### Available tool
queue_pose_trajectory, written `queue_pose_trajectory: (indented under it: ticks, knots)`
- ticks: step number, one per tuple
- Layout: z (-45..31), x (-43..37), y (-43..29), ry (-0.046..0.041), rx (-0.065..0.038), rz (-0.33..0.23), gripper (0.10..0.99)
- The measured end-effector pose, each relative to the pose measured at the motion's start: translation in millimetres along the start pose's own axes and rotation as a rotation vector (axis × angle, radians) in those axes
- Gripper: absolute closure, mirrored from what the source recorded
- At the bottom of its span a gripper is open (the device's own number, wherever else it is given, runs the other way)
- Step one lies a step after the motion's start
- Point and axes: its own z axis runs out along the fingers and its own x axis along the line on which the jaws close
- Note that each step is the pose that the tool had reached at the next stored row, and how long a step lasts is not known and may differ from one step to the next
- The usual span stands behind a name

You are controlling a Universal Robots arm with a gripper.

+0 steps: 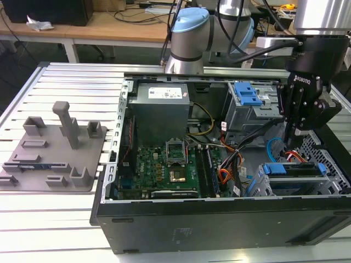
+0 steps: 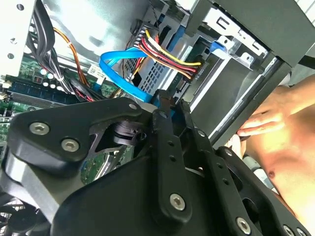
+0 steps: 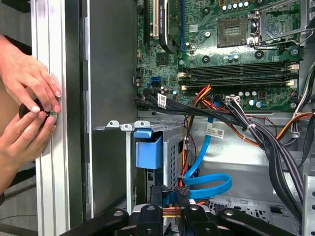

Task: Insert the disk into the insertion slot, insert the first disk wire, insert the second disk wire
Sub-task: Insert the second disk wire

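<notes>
Exterior view: the gripper (image 1: 293, 133) hangs point-down over the right end of the open computer case (image 1: 164, 230), directly above the near-right corner where the disk (image 1: 290, 170), in its blue frame, already sits in the insertion slot (image 1: 263, 189). The disk's long axis runs left to right. In the second wrist view the fingers (image 2: 165, 105) are nearly together, apparently pinching a small dark plug; I cannot tell for sure. Just past the fingertips lies the first disk wire (image 2: 167, 56), its coloured strands reaching the back of the disk, and beside it loops the second disk wire (image 2: 123, 64). A person's hands (image 3: 27, 113) rest on the table edge.
</notes>
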Motion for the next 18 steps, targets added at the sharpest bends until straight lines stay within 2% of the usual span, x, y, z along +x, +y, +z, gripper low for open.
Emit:
queue_pose_trajectory:
  ticks: [3, 4, 10, 11, 16, 18]
  knots:
    - [0.8, -1.2, 0.0, 0.0024, 0.000, -0.001, 0.839]
    - [0.8, -1.3, 0.0, 0.0030, 0.000, -0.001, 0.922]
    - [0.9, -1.5, -0.9, 0.0031, 0.000, -0.001, 0.925]
    - [1.1, -1.4, -6.5, 0.0030, -0.006, -0.003, 0.925]
    - [1.5, -1.4, -19.7, 0.0028, -0.018, -0.009, 0.925]
    - [2.2, 0.3, -20.6, 0.0018, -0.019, -0.008, 0.925]
